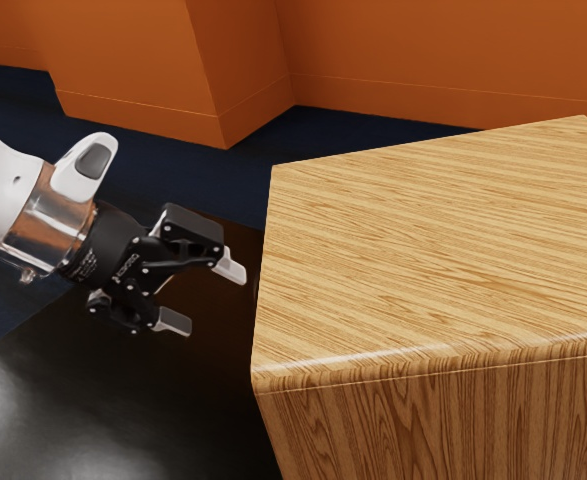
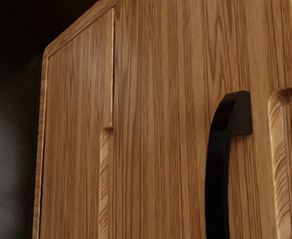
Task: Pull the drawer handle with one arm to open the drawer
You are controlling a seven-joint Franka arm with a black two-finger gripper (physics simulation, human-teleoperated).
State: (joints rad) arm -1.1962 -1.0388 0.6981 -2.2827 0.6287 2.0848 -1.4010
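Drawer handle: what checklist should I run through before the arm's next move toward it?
1. Gripper open for the approach: ok.
2. Gripper holding nothing: ok.
3. Handle in the wrist camera's sight: ok; it is black and partly in view.
4. Fingers around the handle: not ok; in the exterior view the gripper stands apart from the cabinet.
5. Drawer shut at the start: cannot tell.

Arm (image 1: 8, 205) enters from the exterior view's left, wrist tilted slightly down. Gripper (image 1: 207, 297) faces the wooden cabinet (image 1: 423, 270), just short of its near side, fingers spread apart, not touching it.
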